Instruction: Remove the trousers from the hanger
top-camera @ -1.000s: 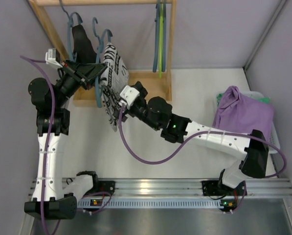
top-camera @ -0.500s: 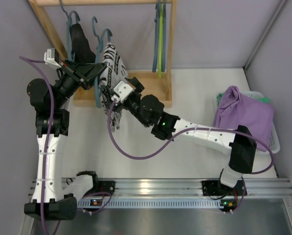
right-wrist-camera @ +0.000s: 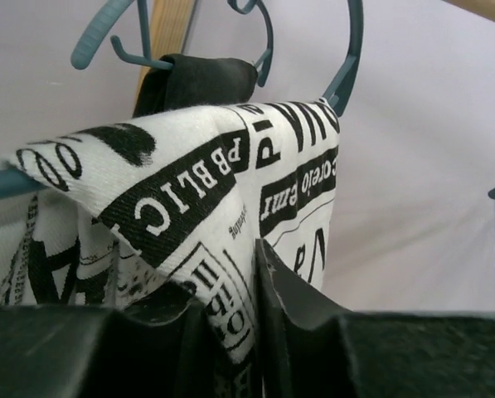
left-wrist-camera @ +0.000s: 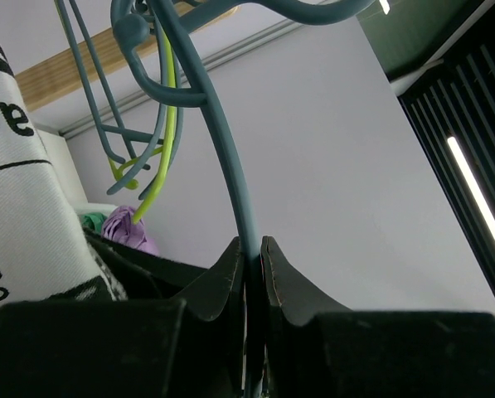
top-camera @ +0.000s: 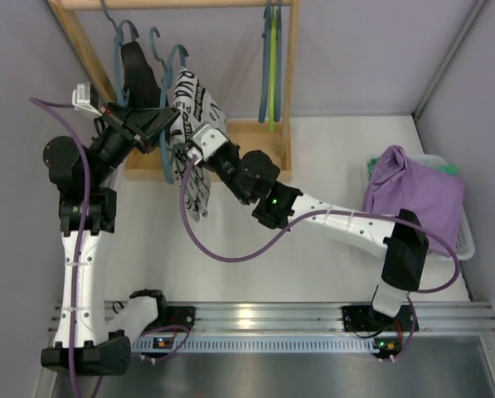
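Note:
White trousers with dense black print (top-camera: 194, 106) hang folded over a blue hanger (top-camera: 168, 66) on the wooden rack. My left gripper (top-camera: 167, 133) is shut on that hanger's thin blue bar (left-wrist-camera: 230, 157), which runs up between its jaws (left-wrist-camera: 253, 250). My right gripper (top-camera: 186, 156) is shut on a fold of the printed trousers (right-wrist-camera: 189, 191), with the cloth pinched between its jaws (right-wrist-camera: 243, 265). Black trousers (top-camera: 136, 71) hang on the hanger behind (right-wrist-camera: 199, 76). Purple trousers (top-camera: 413, 189) lie piled in the basket at the right.
The wooden rack (top-camera: 274, 157) stands at the back left against the wall. Empty blue and green hangers (top-camera: 269, 66) hang on its right end. A white basket (top-camera: 464, 242) sits by the right wall, with a bit of green cloth (top-camera: 448, 169) beside the purple pile.
My right arm has reached up and left to the printed trousers, and its gripper has gone from open to shut on the cloth. The left gripper has kept its hold on the hanger.

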`<state>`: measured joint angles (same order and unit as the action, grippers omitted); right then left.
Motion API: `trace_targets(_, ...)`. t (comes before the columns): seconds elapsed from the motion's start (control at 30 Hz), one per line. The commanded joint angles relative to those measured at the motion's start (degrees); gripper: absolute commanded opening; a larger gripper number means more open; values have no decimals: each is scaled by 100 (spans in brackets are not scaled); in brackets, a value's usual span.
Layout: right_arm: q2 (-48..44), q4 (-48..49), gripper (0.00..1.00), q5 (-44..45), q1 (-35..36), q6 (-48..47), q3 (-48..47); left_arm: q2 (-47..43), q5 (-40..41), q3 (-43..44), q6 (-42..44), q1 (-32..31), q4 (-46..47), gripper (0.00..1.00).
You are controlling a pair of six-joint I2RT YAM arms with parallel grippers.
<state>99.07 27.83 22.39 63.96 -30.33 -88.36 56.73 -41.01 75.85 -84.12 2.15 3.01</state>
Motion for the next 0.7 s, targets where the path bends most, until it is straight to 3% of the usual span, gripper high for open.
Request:
trace_targets(0.0,-2,223,19,-7,-147,-44,-472,-259,120,141,-88,-31,921,0)
trace_targets(0.07,-28,117,0,-24,-156,-44,-647,-303,111,70,-35,-31,895,0)
trace_targets(0.67,-1082,-736,0,-253,-147,396,-1570,-566,322,-1705,545,-31,16,0)
